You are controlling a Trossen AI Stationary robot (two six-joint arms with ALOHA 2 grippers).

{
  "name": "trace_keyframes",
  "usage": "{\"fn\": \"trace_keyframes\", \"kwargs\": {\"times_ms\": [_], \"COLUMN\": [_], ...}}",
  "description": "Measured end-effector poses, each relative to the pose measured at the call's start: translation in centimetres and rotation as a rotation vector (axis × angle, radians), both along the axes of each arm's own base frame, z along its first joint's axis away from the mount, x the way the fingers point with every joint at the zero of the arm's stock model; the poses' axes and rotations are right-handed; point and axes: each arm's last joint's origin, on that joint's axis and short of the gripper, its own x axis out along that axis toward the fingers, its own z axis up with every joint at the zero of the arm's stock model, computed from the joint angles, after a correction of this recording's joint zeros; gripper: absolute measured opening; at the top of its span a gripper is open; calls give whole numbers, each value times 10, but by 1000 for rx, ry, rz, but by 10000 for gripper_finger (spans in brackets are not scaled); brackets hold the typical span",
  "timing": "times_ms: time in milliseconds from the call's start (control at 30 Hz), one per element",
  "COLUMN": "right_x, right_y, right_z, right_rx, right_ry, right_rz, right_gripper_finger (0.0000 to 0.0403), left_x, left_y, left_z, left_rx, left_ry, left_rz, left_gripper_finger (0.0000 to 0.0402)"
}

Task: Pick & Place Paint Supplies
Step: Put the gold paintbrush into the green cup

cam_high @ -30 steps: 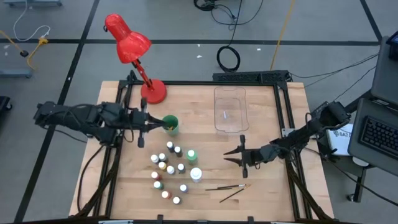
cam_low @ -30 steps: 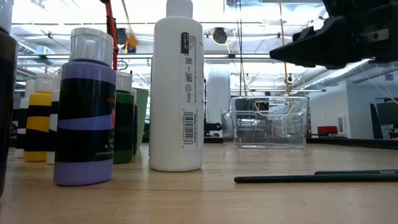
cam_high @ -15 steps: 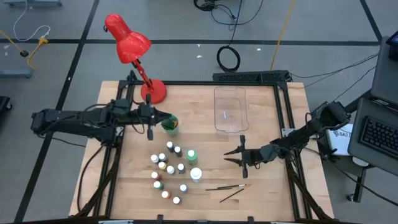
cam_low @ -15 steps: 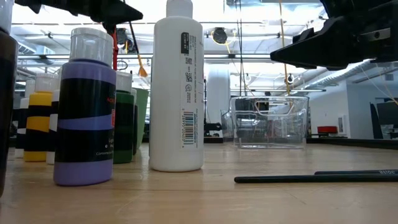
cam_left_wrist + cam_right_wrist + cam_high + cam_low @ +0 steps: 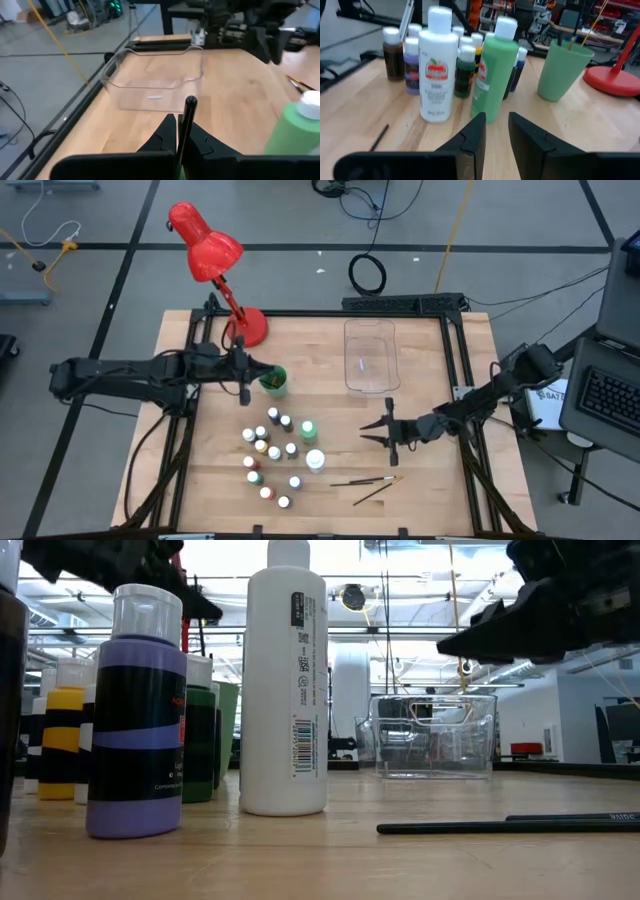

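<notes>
Small white-capped paint bottles (image 5: pixel 270 450) stand in a cluster near the table's front, with a larger green bottle (image 5: pixel 308 428) and a larger white bottle (image 5: pixel 315 461) at its right. Three thin brushes (image 5: pixel 368 482) lie flat further right. My left gripper (image 5: pixel 260 370) is at the far-left rim of the green cup (image 5: pixel 274 382), shut on a dark paintbrush (image 5: pixel 188 112). My right gripper (image 5: pixel 372 432) hovers right of the bottles, pointing at them, its fingers (image 5: pixel 472 132) a narrow gap apart with nothing between. My left gripper pinches the paintbrush's handle (image 5: pixel 186 120) between its two fingers, a little below the rounded upper end (image 5: pixel 190 101). The fingers come nearly level from the table's left and lie across the brush. The brush stands upright, clear of the table, its lower part hidden below the fingers.
A clear plastic bin (image 5: pixel 369 355) stands at the table's far middle. A red desk lamp (image 5: pixel 215 260) rises from its base (image 5: pixel 247 327) at the far left corner. Bare wood lies between the bin and the bottles.
My left gripper has swung toward the table's right and far side and come down toward the green cup, carrying the brush upright; in the low view it has dropped into sight behind the bottles. My right gripper has kept its place.
</notes>
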Motion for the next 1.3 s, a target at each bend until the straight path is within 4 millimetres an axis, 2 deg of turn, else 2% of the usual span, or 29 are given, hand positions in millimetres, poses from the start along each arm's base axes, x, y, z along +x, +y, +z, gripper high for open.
{"fn": "trace_keyframes", "kwargs": {"times_ms": [300,567,1067,1300], "right_x": [2,2,2,2], "right_y": [1,0,0,0], "right_z": [-2,-2,-2,-2], "right_rx": [-5,-7,-29,-28], "right_ry": [-7,-8,-9,-8], "right_rz": [0,-2,1,1], "right_gripper_finger": [75,75,75,75], "left_x": [-6,-9,14,21], "left_y": [14,18,24,25], "left_z": [-37,-52,-83,-89], "left_rx": [-27,-48,-78,-82], "left_ry": [-10,-13,16,18], "left_rz": [92,109,108,98], "left_gripper_finger": [0,0,0,0]}}
